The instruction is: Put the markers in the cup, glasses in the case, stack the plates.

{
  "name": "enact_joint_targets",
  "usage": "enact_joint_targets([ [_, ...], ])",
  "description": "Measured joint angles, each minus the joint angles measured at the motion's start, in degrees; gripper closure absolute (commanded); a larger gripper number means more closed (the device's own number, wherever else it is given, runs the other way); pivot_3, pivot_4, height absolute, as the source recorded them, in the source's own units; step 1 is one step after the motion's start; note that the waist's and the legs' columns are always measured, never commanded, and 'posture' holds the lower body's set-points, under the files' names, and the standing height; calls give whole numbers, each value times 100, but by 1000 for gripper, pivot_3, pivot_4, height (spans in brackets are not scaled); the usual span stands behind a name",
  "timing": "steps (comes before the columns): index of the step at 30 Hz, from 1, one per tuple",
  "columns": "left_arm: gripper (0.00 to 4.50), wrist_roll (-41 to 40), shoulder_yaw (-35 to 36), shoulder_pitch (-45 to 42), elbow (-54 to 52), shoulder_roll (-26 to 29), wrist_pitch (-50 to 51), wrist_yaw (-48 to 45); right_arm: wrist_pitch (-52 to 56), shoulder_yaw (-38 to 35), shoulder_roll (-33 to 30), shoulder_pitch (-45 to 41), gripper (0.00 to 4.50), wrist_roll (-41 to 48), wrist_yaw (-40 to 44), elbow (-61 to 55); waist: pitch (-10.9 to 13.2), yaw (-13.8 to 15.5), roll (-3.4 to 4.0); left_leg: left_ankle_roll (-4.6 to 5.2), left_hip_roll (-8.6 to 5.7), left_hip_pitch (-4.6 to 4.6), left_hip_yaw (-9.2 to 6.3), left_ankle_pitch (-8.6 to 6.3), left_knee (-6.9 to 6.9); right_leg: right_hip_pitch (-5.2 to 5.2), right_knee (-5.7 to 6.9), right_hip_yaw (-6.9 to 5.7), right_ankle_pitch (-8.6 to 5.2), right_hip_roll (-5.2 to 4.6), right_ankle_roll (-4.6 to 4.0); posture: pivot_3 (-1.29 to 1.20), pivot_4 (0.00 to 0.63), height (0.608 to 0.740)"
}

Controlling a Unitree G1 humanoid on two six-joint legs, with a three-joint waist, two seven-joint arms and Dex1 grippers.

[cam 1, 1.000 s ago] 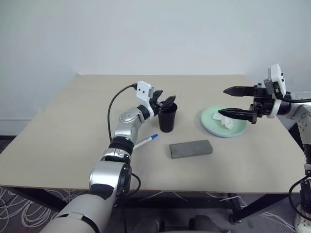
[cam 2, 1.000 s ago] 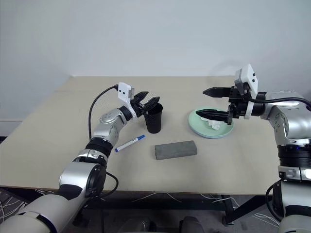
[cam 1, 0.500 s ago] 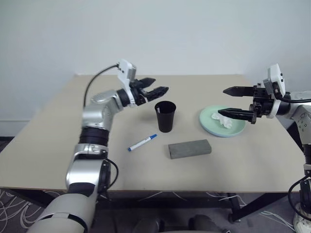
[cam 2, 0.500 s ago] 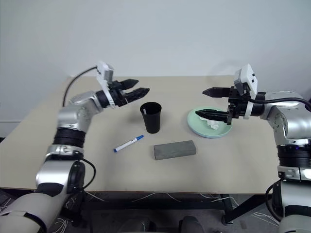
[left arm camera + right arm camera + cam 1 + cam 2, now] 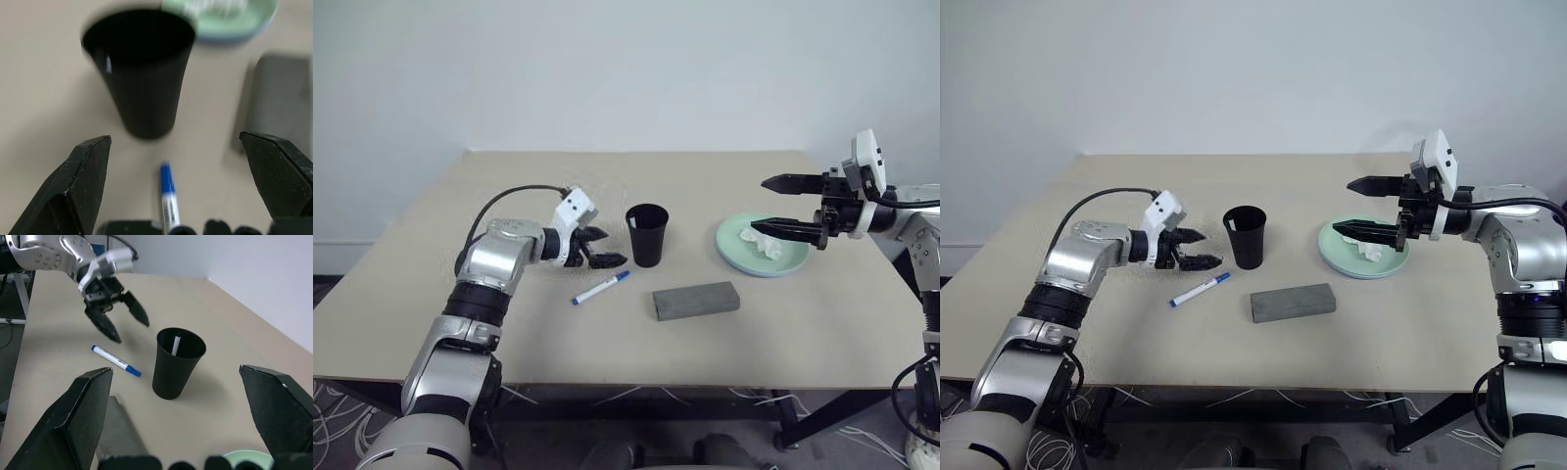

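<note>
Spreading wide and empty, the left gripper (image 5: 604,247) hangs just left of the cup (image 5: 647,234), above the blue-capped marker (image 5: 601,288). A second marker (image 5: 174,344) stands inside the cup. Right of the cup, the right gripper (image 5: 773,206), jaws apart, hovers over the plates (image 5: 744,257); the case (image 5: 697,300) lies in front.

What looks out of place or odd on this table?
A crumpled white tissue lies on the green plate, which sits atop the blue one. Otherwise things look tidy: the cup stands upright, the grey case is closed, and the blue-capped marker lies flat.
</note>
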Motion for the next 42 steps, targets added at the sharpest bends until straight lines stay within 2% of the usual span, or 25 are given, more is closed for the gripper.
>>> enact_joint_targets([
  [7,32,750,-737,-519,987,-108,374,43,0,8,1,0,0,-5,-3,0,1,2,-2,0,-1,-2,1,0,3,1,0,-1,0,0,1,0,0,732],
  [17,32,1385,-1384,-988,2024,-533,-74,-344,16,18,18,31,0,-3,-74,-54,2,1,-4,1,-1,-9,1,0,2,-5,-1,-1,0,0,1,0,0,732],
  [29,32,1887,-1494,-1295,2821,-736,-745,-527,78,1,15,92,0,2,-156,-267,2,10,-5,2,-1,-8,1,0,3,-3,-2,-2,-1,-2,2,0,0,732],
  [42,32,2094,-1387,-1545,3387,-1003,-976,-415,99,1,15,98,0,3,-171,-285,2,32,-4,2,-2,-8,-2,0,21,9,1,-12,-1,-2,4,0,0,732],
])
